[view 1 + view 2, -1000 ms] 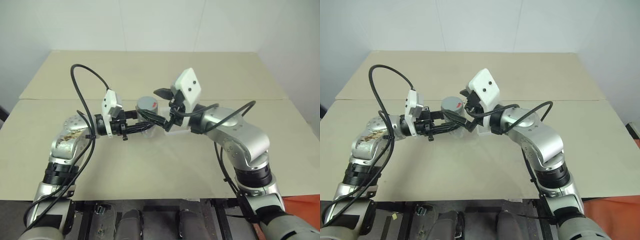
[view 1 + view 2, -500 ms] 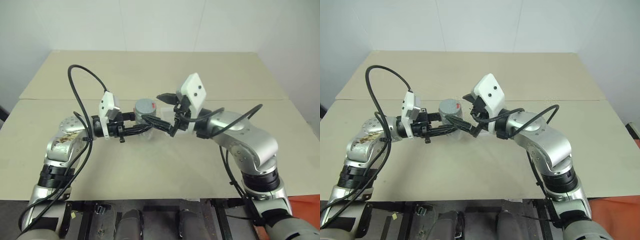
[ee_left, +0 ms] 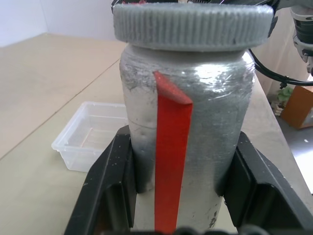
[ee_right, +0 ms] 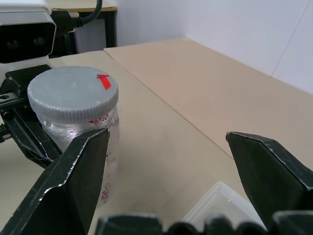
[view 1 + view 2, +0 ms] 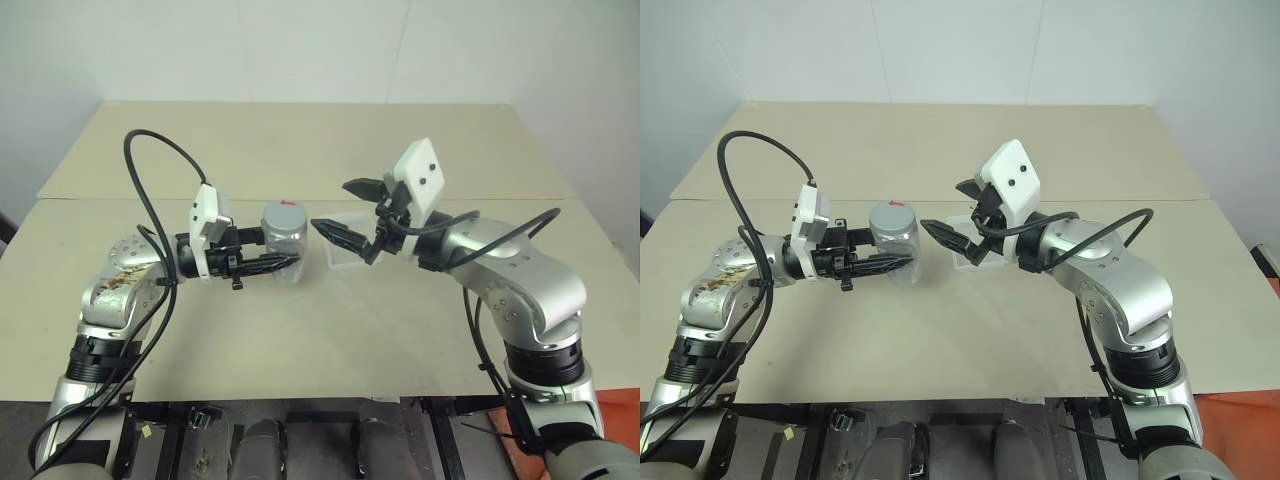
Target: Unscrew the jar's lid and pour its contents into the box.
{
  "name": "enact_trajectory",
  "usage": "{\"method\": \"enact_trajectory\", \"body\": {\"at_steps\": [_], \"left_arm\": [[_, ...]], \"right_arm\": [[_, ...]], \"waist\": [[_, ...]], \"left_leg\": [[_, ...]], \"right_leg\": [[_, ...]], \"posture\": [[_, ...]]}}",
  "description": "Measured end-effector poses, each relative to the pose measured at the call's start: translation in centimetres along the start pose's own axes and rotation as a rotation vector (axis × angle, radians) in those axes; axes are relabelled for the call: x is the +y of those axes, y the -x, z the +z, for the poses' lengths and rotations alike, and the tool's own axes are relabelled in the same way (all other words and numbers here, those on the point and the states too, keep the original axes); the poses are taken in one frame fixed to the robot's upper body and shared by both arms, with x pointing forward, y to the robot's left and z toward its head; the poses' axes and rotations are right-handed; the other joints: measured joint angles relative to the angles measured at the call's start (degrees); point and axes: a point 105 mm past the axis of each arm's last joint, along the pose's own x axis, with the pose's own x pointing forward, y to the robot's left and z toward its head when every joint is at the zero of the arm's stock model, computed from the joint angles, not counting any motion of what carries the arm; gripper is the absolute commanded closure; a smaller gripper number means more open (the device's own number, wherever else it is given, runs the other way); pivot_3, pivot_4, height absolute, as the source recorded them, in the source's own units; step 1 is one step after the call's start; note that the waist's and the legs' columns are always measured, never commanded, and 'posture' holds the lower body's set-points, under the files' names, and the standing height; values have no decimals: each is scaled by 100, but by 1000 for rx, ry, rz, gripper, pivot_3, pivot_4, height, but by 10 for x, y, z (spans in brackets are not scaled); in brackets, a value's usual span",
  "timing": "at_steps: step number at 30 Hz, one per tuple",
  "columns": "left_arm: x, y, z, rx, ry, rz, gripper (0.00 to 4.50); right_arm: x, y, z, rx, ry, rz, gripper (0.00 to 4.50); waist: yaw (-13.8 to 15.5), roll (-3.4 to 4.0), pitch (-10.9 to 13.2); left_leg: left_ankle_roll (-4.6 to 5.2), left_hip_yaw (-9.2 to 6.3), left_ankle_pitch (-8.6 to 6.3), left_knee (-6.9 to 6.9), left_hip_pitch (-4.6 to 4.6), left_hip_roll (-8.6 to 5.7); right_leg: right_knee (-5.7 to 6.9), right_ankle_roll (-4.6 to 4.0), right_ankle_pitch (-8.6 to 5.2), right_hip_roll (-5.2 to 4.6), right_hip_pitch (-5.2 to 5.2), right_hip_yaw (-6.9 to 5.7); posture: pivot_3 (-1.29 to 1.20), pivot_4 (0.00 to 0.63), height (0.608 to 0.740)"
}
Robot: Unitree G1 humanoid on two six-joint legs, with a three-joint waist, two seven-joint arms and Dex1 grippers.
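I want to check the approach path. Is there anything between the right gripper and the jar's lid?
Nothing. In the right wrist view the open right gripper faces the lid across a bare stretch; the lid sits on the jar, held by the left gripper.

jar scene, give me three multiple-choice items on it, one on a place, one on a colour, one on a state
1. Where is the box?
A. on the table beside the jar, on the right gripper's side
B. on top of the jar
C. held in the left gripper

2. What colour is the mark on the lid?
A. blue
B. red
C. green

3. How is the right gripper?
A. shut on the lid
B. shut on the box
C. open, apart from the jar

Answers:
1 A, the box sits on the table beyond the jar.
2 B, the right wrist view shows a red mark.
3 C, its jaws stand wide and empty, while the left gripper clamps the jar.
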Motion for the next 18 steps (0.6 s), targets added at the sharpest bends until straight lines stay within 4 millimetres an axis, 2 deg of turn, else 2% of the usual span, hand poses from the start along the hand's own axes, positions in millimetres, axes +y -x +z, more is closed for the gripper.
{"method": "enact_trajectory", "body": {"at_steps": [5, 8, 14, 18], "left_arm": [[13, -1, -4, 4, -12, 97, 2548], [19, -9, -5, -17, -9, 134, 2548], [16, -28, -1, -49, -18, 89, 2548], [17, -27, -3, -48, -15, 86, 2548]], "right_arm": [[-2, 13, -3, 24, 2, 54, 32], [9, 13, 3, -7, -8, 123, 32], [19, -14, 24, -99, -18, 123, 32], [14, -25, 27, -117, -41, 56, 32]], "waist": [[31, 0, 0], [20, 0, 0], [-22, 0, 0], [-3, 0, 0]], "left_leg": [[0, -1, 0, 0, 0, -1], [0, -3, 0, 0, 0, -1], [-1, -5, 1, 0, 2, 0], [-1, -1, 1, 0, 0, -1]], "right_leg": [[-12, 0, 0, 0, 4, -1], [-14, 0, 0, 0, 5, -1], [6, 0, 0, 4, -2, 2], [12, 0, 0, 0, 0, 1]], "posture": [[0, 150, 740], [0, 150, 740], [0, 150, 740], [0, 150, 740]]}}
